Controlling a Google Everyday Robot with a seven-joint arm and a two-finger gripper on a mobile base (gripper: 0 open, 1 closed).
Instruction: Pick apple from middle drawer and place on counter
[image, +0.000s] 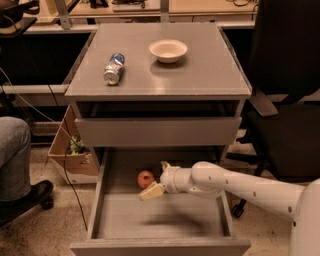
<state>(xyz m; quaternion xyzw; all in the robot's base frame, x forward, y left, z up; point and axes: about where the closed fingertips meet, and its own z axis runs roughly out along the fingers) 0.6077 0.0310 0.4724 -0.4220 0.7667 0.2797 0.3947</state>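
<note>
The apple (145, 177), small and red-orange, lies on the floor of the open middle drawer (160, 220), near its back. My gripper (156, 179) reaches in from the right on a white arm and is open: one pale finger (151, 192) points down-left just right of the apple, the other (164, 164) sticks up behind. The fingers are beside the apple, not around it. The grey counter (200, 70) tops the cabinet above.
A crushed silver-blue can (114, 69) and a cream bowl (168, 50) sit on the counter. A shallower drawer (158, 131) is shut above. A cardboard box (70, 150) and a person's leg (15, 160) stand left; a black chair (285, 100) stands right.
</note>
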